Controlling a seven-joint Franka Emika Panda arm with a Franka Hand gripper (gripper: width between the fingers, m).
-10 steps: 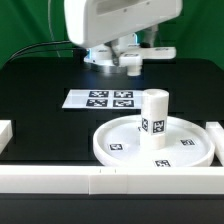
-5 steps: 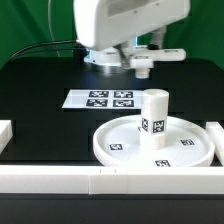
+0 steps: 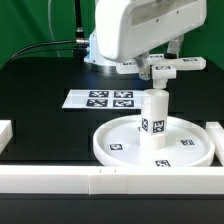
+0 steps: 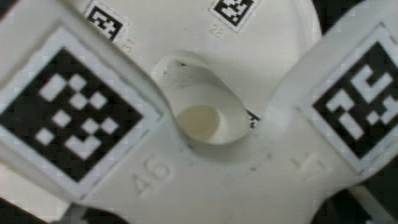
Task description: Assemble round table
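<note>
The large rimmed round disc (image 3: 104,146) lies on the black table at the front of the exterior view's right. The short cylinder leg (image 3: 153,108) stands upright in its middle. My gripper (image 3: 157,67) is shut on the flat cross-shaped piece (image 3: 178,66) and holds it level in the air, just above and slightly behind the leg's top. In the wrist view the cross-shaped piece (image 4: 214,165) fills the picture, with tags on its arms and the leg's round top showing between them. My fingertips are hidden there.
The marker board (image 3: 105,99) lies flat behind the disc. Long white border rails run along the front (image 3: 60,181), with short pieces at the exterior view's left (image 3: 5,134) and right (image 3: 216,134). A black cable runs along the back left.
My arm has moved toward the exterior view's right with the cross-shaped piece, from behind the marker board to above the leg. The disc and leg have not moved.
</note>
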